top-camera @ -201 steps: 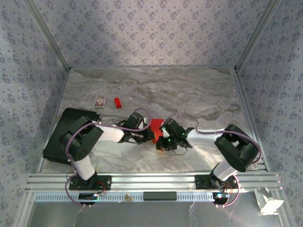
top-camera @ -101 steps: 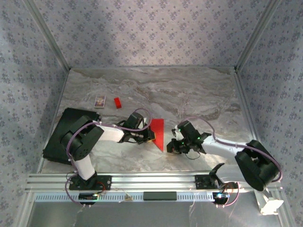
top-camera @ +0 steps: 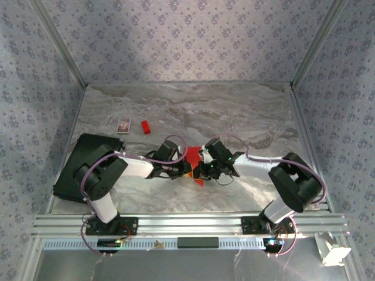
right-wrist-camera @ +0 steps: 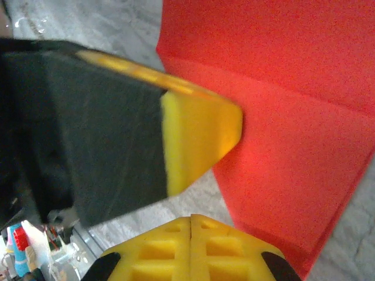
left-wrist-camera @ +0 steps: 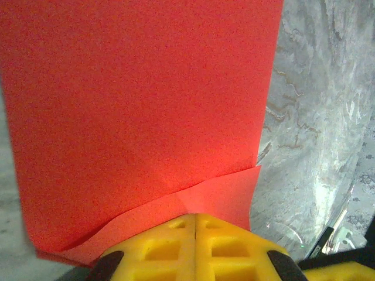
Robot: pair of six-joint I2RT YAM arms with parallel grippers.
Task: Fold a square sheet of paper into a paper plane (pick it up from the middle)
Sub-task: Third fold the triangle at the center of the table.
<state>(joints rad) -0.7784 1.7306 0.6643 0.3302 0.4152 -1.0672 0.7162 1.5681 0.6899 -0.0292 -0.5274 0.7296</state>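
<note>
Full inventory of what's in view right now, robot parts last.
square sheet of paper: one, bright red, folded, mid-table between the grippers
small block: one, red, far left part of the table
patterned card: one, pale, just left of the block
flat pad: one, black, table's left edge
white object: one, near right corner, off the table
table: one, grey marble
left gripper: yellow fingers, shut, tip at the paper
right gripper: yellow fingers, shut, by the paper's edge

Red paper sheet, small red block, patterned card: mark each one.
red paper sheet [left-wrist-camera: 140,99]: left wrist view, middle of its flat red face.
small red block [top-camera: 145,127]: top external view, centre of its top.
patterned card [top-camera: 123,124]: top external view, centre of its face.
</note>
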